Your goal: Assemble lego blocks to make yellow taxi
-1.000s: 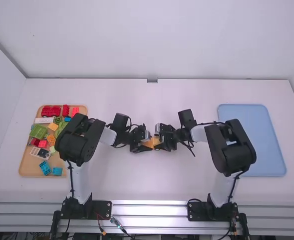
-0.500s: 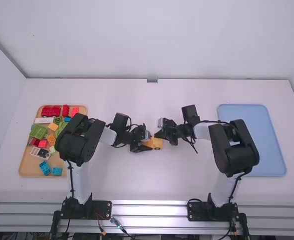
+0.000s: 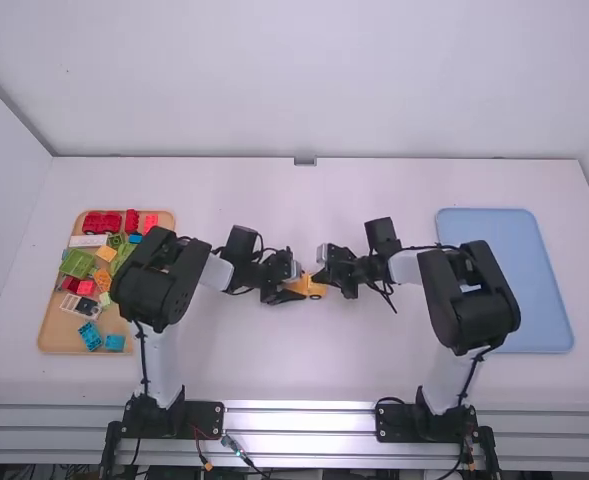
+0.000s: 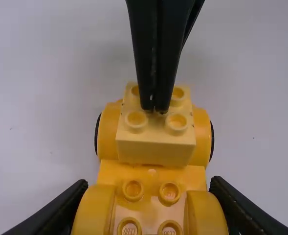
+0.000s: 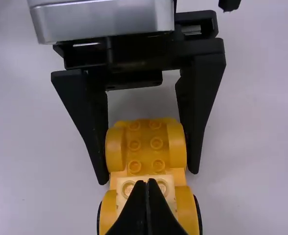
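At the yellow car base, upright mid-desk, I've got my left hand clamped around its fenders and my right hand, tips together, touching the pale yellow block on its studs. That block looks seated or nearly so between the wheels, but the studded, rounded base has no cab, so I'd judge more pieces are due from the wooden tray, well left of it.

Left gripper and right gripper are hemming in the yellow car base; the table is lying open between the arms.
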